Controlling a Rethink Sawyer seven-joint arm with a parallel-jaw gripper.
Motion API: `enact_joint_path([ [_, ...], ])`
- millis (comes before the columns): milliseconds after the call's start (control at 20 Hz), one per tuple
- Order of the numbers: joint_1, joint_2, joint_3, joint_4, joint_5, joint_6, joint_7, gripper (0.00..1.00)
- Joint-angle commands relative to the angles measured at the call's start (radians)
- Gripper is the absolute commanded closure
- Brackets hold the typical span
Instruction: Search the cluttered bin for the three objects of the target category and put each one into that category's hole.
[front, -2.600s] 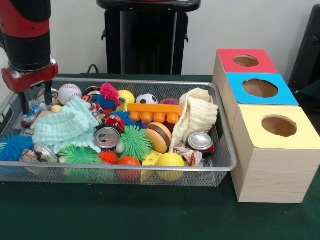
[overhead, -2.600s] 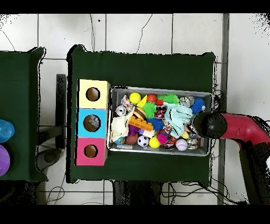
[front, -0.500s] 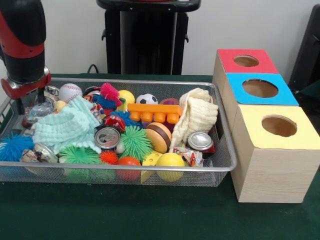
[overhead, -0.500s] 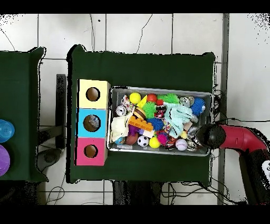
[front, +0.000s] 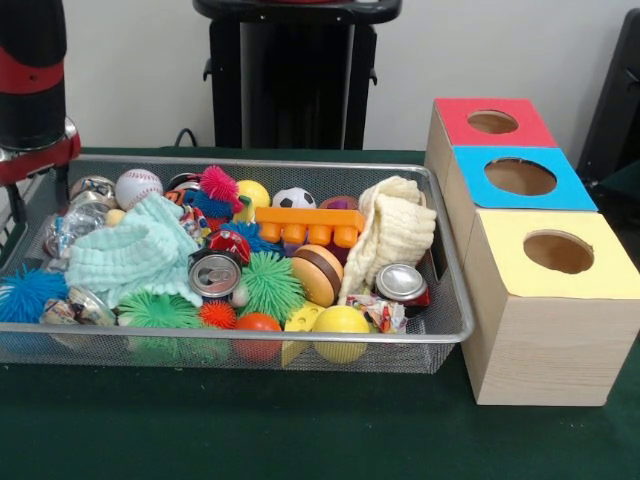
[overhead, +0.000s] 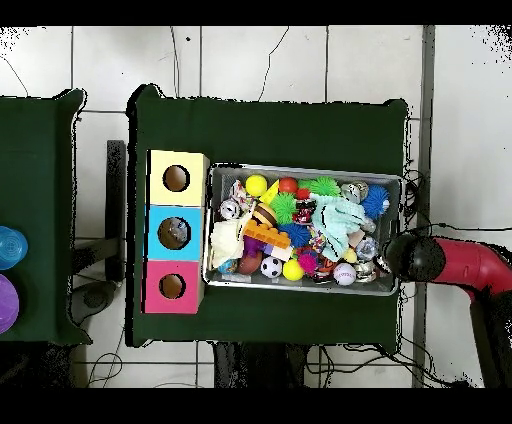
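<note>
The silver wire-mesh bin (front: 440, 335) is full of toys, cloths and cans; it also shows in the overhead view (overhead: 300, 167). A crinkly clear packet (front: 76, 222) lies at the bin's far left end, seen from above near the right end (overhead: 365, 247). A crushed can lies at the front left. A second packet lies at the front right beside a can. My gripper (front: 17, 200) hangs at the bin's left rim, left of the first packet and apart from it. The arm (overhead: 420, 257) covers it from above.
Three wooden boxes with round holes stand right of the bin: yellow (front: 555, 250), blue (front: 520, 177), red (front: 492, 122). Crushed cans (front: 214, 274) (front: 401, 283), a mint cloth (front: 130, 255), a cream cloth (front: 395, 230) and balls fill the bin. The black pedestal (front: 295, 70) stands behind.
The arm has lowered and moved outward from over the bin's end to its rim. The clear packet under it shifted slightly and stays in the bin.
</note>
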Motion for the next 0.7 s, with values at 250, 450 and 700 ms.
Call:
enact_joint_path([
  [250,0.004,-0.078,0.123,0.104,0.009,-0.029,-0.141,0.00],
  [450,-0.030,-0.076,0.169,0.137,0.031,-0.038,-0.169,0.00],
  [700,-0.092,-0.021,0.257,0.172,0.028,-0.046,-0.274,0.00],
])
